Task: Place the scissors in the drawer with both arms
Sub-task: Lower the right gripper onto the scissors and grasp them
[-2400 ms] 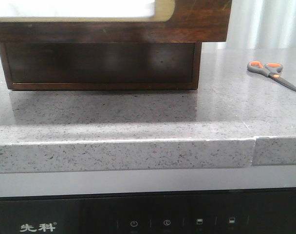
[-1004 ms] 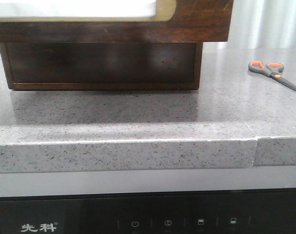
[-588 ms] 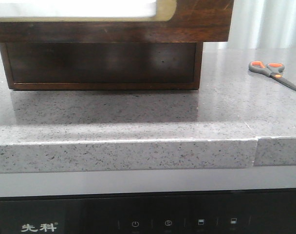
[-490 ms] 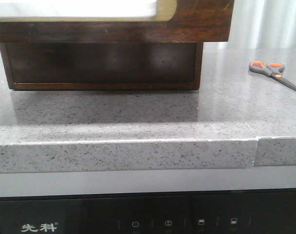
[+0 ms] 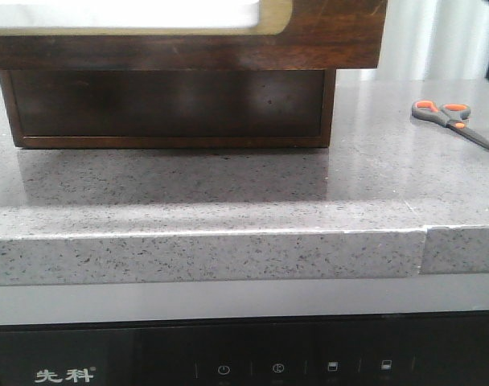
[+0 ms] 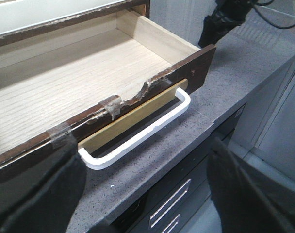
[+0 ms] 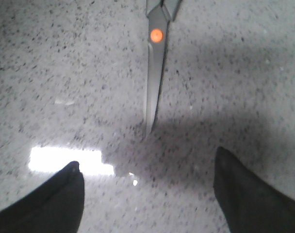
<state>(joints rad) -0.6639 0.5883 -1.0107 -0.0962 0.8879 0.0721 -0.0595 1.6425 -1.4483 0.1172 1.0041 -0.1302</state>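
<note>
One pair of scissors lies flat on the speckled grey counter, at about 2 o'clock in the front view, well apart from the one drawer, which stands pulled out and bare inside. The right gripper hovers spread wide near the blade tips. The left gripper, also wide, grips nothing.

i get even, soft light in front, with the white panel blown out at the top edge and a dim shadow under the drawer on the counter. my left wrist view is bright and fairly sharp, its fingers blurred. the right wrist view is soft, with a white glare patch and a broad shadow beside the scissors.
</note>
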